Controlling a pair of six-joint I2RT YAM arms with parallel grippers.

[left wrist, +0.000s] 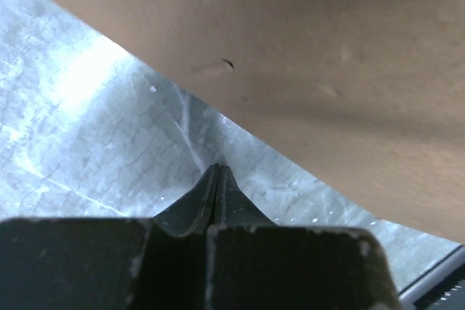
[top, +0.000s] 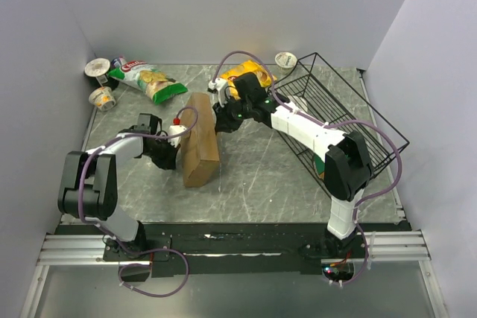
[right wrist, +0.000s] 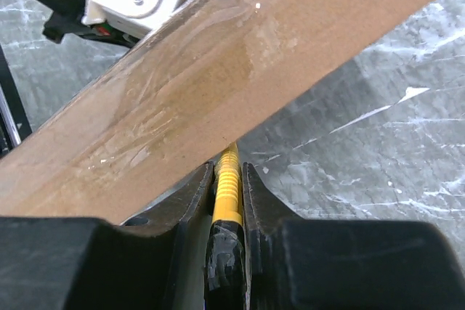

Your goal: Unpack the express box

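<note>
The express box point(top: 201, 139), plain brown cardboard with clear tape, lies closed mid-table. It fills the top of the left wrist view point(left wrist: 327, 49) and crosses the right wrist view point(right wrist: 218, 70). My left gripper point(top: 173, 154) is at the box's left side, low over the table. Its fingers point(left wrist: 218, 176) are shut and empty, just short of the box edge. My right gripper point(top: 222, 118) is at the box's far right edge. It is shut on a yellow ribbed tool point(right wrist: 229, 179) with a black-taped end. The tool's tip is hidden behind the box edge.
A black wire basket point(top: 343, 109) stands at the right. A yellow snack bag point(top: 250, 74) and a cup point(top: 285, 59) lie at the back. A green chip bag point(top: 145, 80) and two cups point(top: 102, 97) are at the back left.
</note>
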